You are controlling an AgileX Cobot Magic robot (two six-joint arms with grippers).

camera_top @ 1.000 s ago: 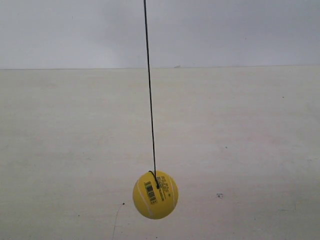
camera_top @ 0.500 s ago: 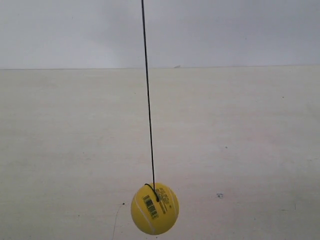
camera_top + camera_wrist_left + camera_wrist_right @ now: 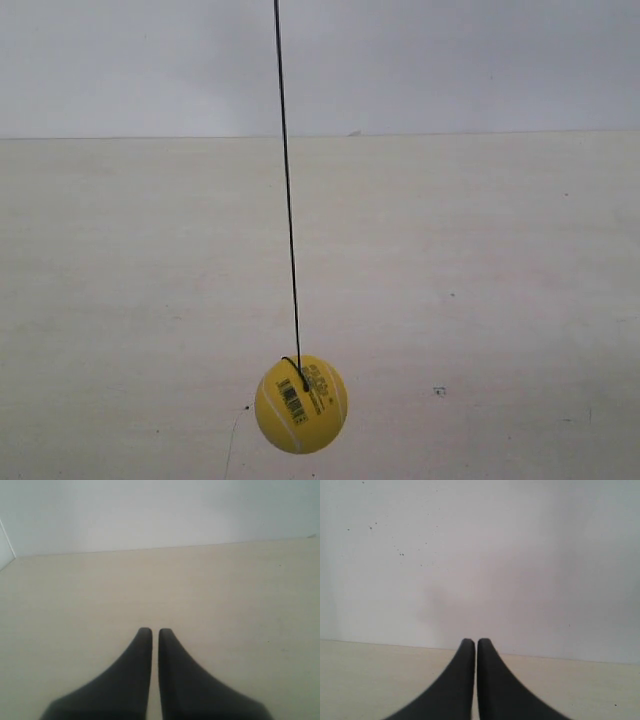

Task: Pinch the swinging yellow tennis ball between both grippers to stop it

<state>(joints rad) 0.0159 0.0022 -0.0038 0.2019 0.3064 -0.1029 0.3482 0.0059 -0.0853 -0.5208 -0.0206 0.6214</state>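
Note:
The yellow tennis ball hangs low in the exterior view on a thin dark string, with a white seam and a dark barcode print facing the camera. Neither gripper shows in the exterior view. In the left wrist view my left gripper is shut, its two black tapered fingers nearly touching, with nothing between them. In the right wrist view my right gripper is shut the same way and empty. The ball shows in neither wrist view.
A pale beige table spreads under the ball and meets a plain grey-white wall behind. The left wrist view shows the same table; the right wrist view faces the wall.
The ball has swung a little to the left in the exterior view, and the string leans about the same. It dipped lower half a second ago and has come back up.

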